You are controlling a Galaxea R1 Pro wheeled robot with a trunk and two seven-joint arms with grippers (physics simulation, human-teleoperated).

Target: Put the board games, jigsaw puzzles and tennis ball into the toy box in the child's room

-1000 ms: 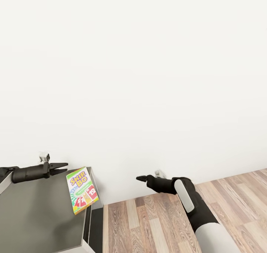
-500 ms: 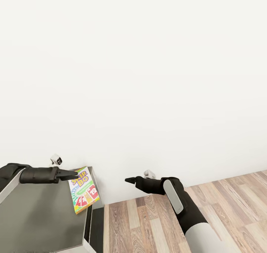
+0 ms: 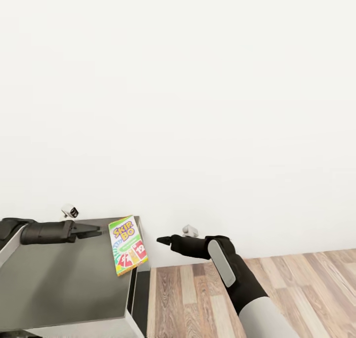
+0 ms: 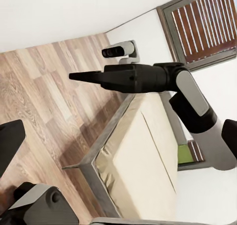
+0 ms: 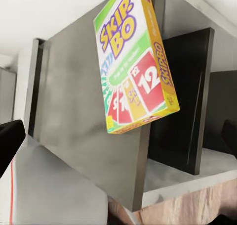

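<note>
Leftward camera shift; left gripper (image 3: 97, 230), fingers nearly clenched and grasping nothing, sits just left of the Skip-Bo box (image 3: 128, 245). Right gripper (image 3: 162, 240), open, lies right.

table (image 3: 59, 288): bare grey top left of Skip-Bo box (image 3: 128, 244) | wall close behind | floor (image 3: 277, 278) open rightward

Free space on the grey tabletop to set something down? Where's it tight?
Most of the grey top is bare: the wide patch between the left gripper, the Skip-Bo box and the near edge. It is tight at the far right corner, where the box lies, overhanging the right edge in the right wrist view. The right gripper hangs over wood floor.
</note>
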